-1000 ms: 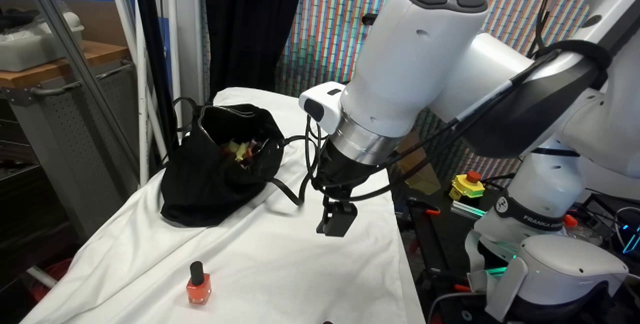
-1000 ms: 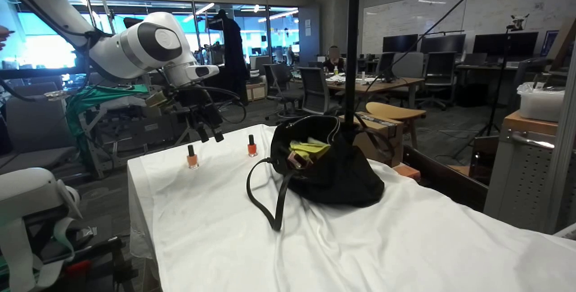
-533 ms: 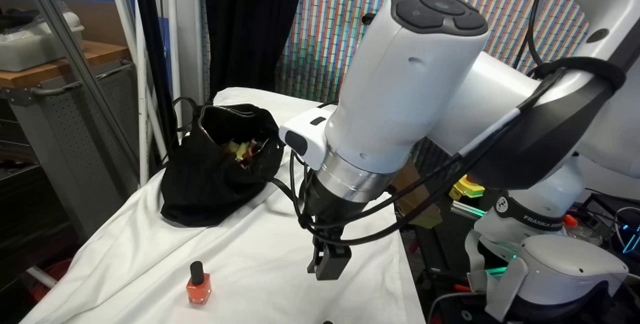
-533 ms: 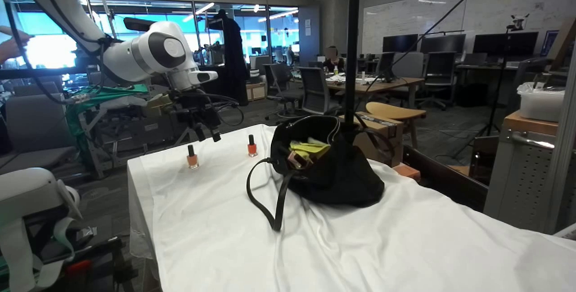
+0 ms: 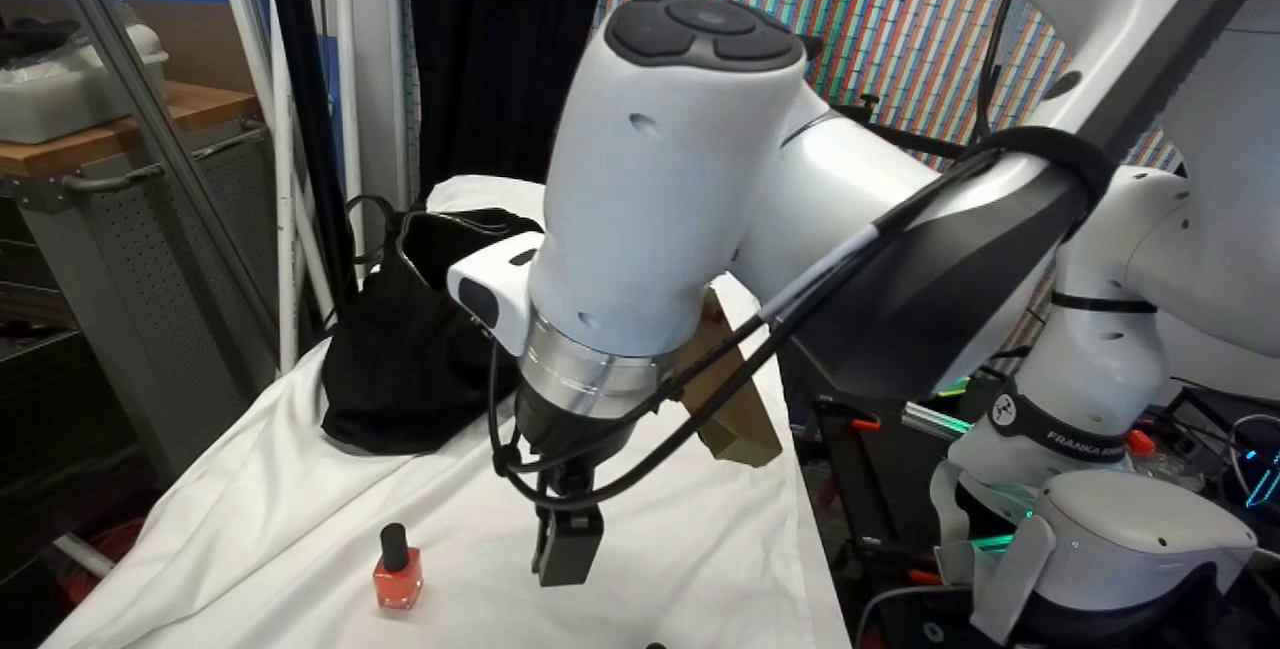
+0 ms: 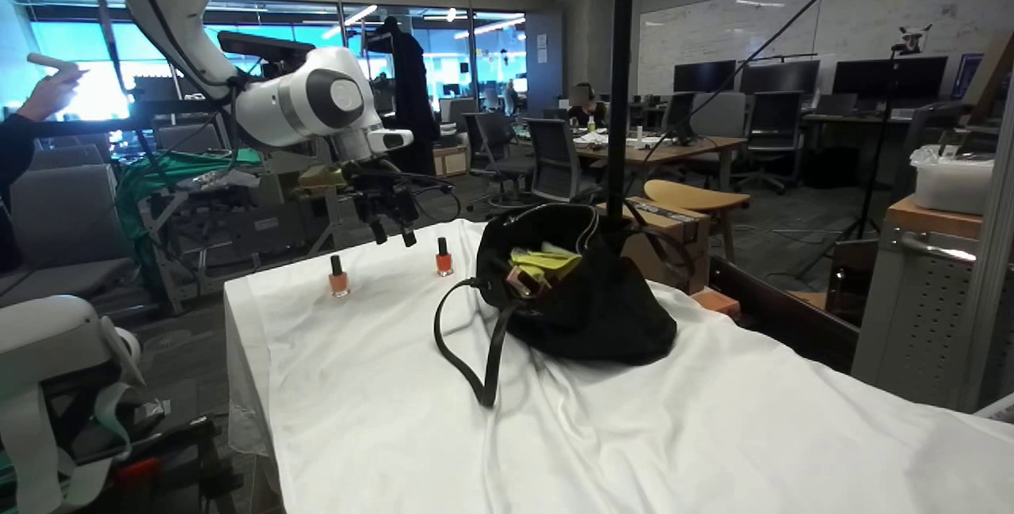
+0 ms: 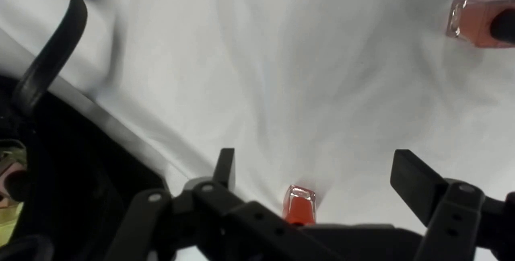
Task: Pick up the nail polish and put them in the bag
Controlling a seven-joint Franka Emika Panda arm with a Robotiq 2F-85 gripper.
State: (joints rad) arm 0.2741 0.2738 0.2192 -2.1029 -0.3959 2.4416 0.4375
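Note:
A red nail polish bottle with a dark cap stands upright on the cloth in both exterior views. Its lower body shows in the wrist view; the gripper hides the rest. A paler orange nail polish stands farther from the bag and shows in the wrist view. The black bag slouches with its mouth open. Yellow-green and pink items show inside. My gripper is open and empty, above the cloth, beside the red bottle.
A white cloth covers the table. The bag's loop handle lies on the cloth and also shows in the wrist view. A black pole stands behind the bag. A dark cap top shows at an exterior view's bottom edge.
My gripper has come down and across toward the red bottle, staying open. The arm now covers part of the bag in an exterior view. The bottles and bag have not moved.

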